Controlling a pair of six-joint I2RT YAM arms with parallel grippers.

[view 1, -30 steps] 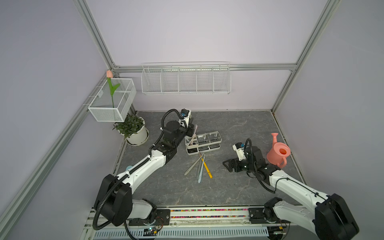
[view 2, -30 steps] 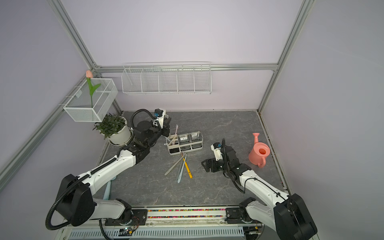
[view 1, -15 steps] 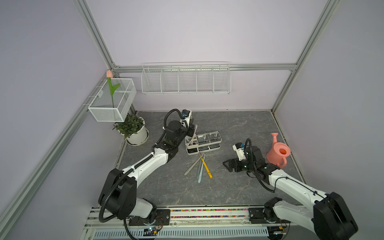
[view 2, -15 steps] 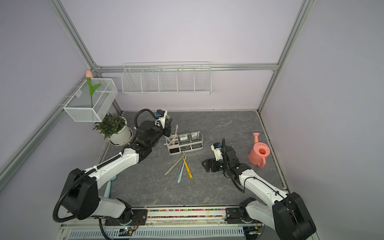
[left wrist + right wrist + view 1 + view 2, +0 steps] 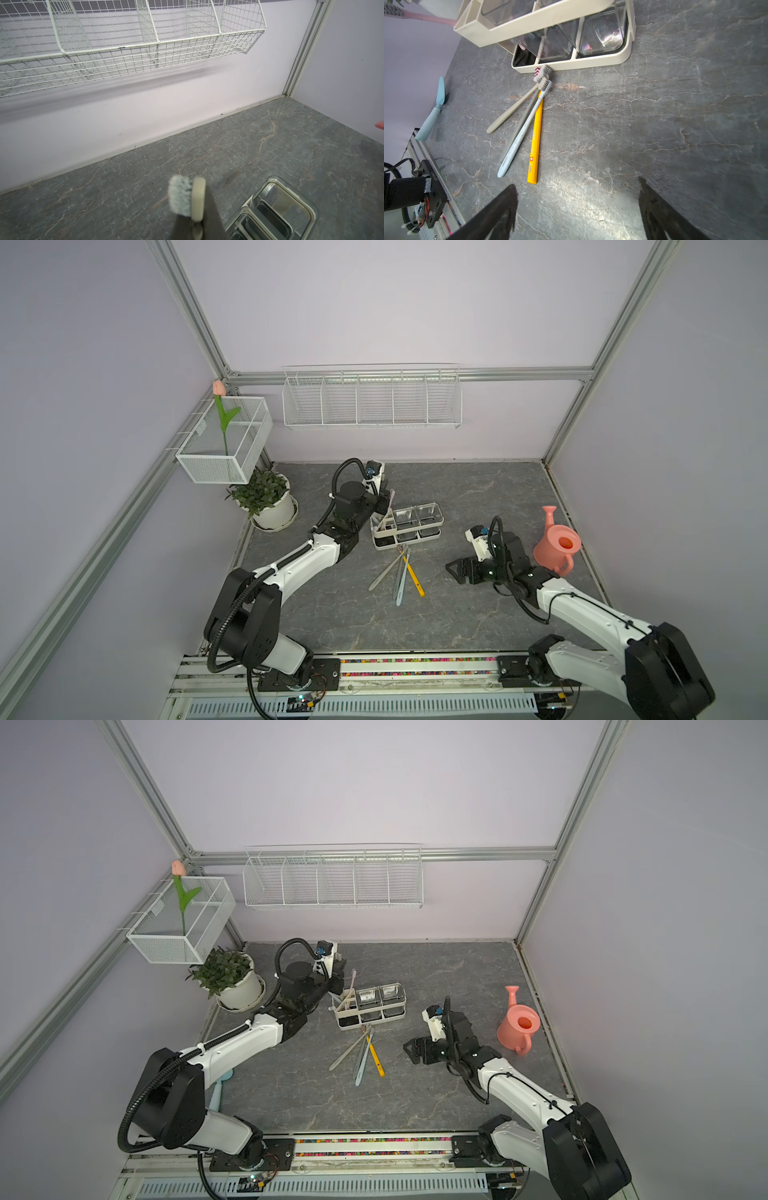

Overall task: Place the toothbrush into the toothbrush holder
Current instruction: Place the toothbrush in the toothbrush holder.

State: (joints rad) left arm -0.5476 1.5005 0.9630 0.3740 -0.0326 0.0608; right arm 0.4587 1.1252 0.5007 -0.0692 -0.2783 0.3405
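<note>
The toothbrush holder (image 5: 409, 542) has a pink toothbrush (image 5: 391, 498) tilted in its cream end bin, with the neck clamped in the closed left pincer (image 5: 195, 223) beside that end. The clear cups (image 5: 417, 516) sit beyond. Four loose toothbrushes (image 5: 521, 128) lie ahead of the right pincer (image 5: 578, 199), heads against the holder base, with bare worktop (image 5: 654, 124) beside them. The right pincer is low, jaws wide apart.

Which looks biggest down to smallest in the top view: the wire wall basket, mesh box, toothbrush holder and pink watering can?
1. wire wall basket
2. mesh box
3. toothbrush holder and pink watering can: these look about alike, so I won't rank one above the other.
</note>
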